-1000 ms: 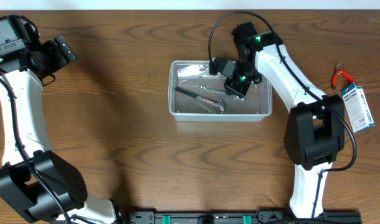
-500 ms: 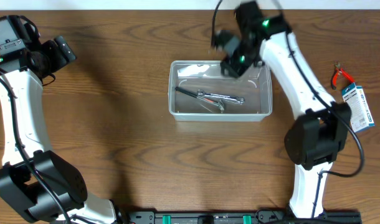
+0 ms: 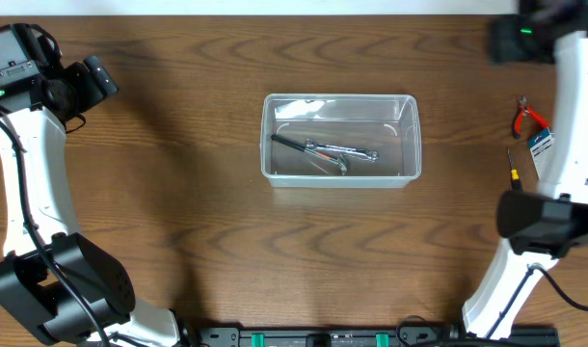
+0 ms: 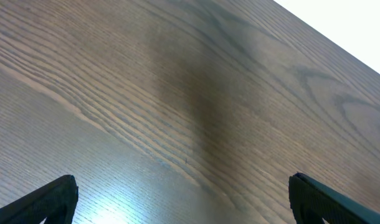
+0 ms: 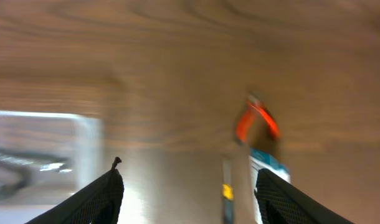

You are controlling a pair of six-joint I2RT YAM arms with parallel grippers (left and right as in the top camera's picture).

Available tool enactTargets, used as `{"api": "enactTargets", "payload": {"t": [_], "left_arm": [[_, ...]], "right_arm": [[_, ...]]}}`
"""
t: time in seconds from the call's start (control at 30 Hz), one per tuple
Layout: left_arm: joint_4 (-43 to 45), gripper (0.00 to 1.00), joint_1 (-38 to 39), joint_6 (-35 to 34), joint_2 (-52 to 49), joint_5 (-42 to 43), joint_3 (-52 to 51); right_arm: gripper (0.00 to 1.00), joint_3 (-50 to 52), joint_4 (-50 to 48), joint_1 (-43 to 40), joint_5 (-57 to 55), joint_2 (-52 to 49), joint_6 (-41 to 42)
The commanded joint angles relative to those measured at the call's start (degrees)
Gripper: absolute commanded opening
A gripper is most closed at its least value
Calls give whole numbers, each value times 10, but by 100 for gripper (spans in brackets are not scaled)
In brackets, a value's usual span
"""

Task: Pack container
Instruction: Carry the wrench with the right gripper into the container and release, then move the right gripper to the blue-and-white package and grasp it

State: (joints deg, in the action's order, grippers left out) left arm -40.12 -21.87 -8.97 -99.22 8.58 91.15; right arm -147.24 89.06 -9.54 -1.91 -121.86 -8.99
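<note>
I count two tools (image 3: 337,151) in the tub (image 3: 340,97); pliers (image 3: 527,118) and packet (image 3: 537,145) wait by the right edge. Both jaws wide, empty.

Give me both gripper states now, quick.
Left gripper: open, holding nothing.
Right gripper: open, holding nothing, though the view is blurred.

Dark wood-grain table (image 3: 178,202). Clear plastic container (image 3: 342,181) at centre. Near right edge: orange-handled pliers (image 3: 525,118), blue-and-white packet (image 3: 539,145) just beside, thin yellow-banded tool (image 3: 512,169) nearby.
</note>
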Motion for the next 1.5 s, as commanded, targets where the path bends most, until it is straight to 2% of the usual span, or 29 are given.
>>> {"api": "enactTargets", "payload": {"t": [0.0,0.17,0.33,0.5,1.07,1.2,1.47], "left_arm": [[-1,98,-1,3,4,-5,8],[-1,98,-1,3,4,-5,8],[-1,98,-1,3,4,-5,8],[-1,98,-1,3,4,-5,8],[-1,98,-1,3,4,-5,8],[-1,98,-1,3,4,-5,8],[-1,98,-1,3,4,-5,8]], "right_arm": [[70,18,8,-40,-13,0,3],[74,95,0,-101,-13,0,-27],[78,212,-56,-143,-14,0,-116],[79,320,-117,-175,-13,0,-153],[76,528,-263,-223,-7,0,-157],[68,547,-278,-223,-7,0,-157],[34,547,-285,-223,-7,0,-148]]}}
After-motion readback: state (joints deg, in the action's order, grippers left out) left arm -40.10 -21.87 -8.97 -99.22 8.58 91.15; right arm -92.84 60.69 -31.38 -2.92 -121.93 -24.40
